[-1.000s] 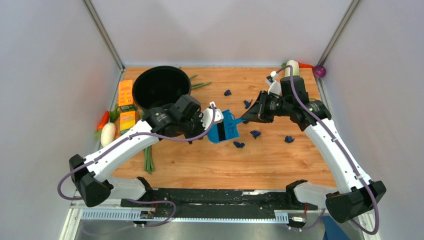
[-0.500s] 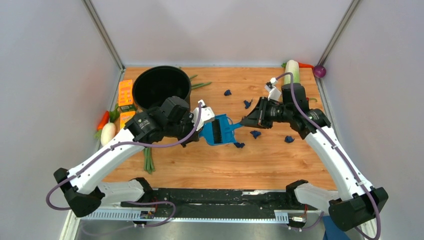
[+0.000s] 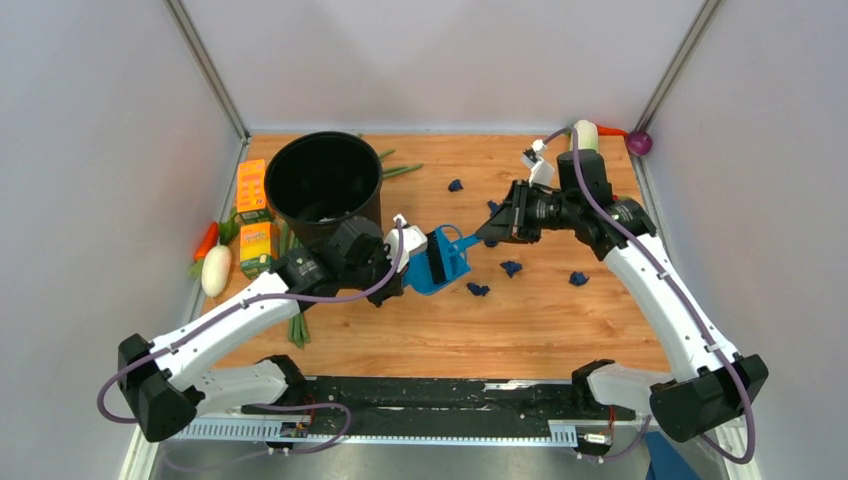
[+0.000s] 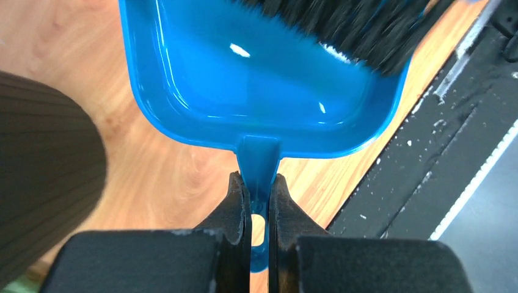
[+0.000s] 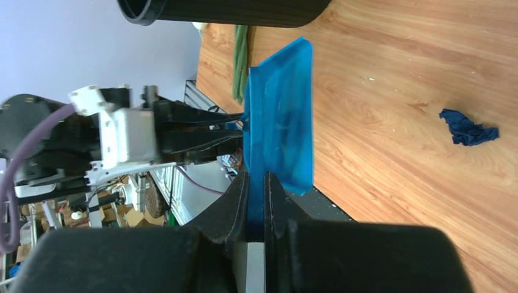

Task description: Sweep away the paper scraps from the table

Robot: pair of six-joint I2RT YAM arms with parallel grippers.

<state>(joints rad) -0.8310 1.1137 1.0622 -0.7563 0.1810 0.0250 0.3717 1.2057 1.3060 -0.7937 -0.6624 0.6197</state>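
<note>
Several dark navy paper scraps lie on the wood table (image 3: 420, 335): one (image 3: 455, 185) and another (image 3: 494, 207) at the back, others (image 3: 511, 268) (image 3: 478, 289) (image 3: 578, 278) right of the pan. My left gripper (image 3: 405, 262) is shut on the handle of the light blue dustpan (image 3: 440, 275); it also shows in the left wrist view (image 4: 259, 183), where the pan (image 4: 244, 85) is empty. My right gripper (image 3: 490, 235) is shut on the blue hand brush (image 3: 462, 241), whose black bristles (image 4: 360, 24) rest at the pan's mouth. The right wrist view shows one scrap (image 5: 467, 128).
A black bin (image 3: 325, 180) stands at the back left, close to my left arm. Orange boxes (image 3: 250, 185), a white radish (image 3: 215, 270) and green beans (image 3: 297, 325) lie along the left edge. A white vegetable (image 3: 585, 135) and purple ball (image 3: 639, 142) sit back right. A black rail (image 3: 450, 395) runs along the near edge.
The left arm has drawn the dustpan a little nearer. The right gripper has barely moved, keeping the brush bristles at the pan's mouth. The scraps have not moved.
</note>
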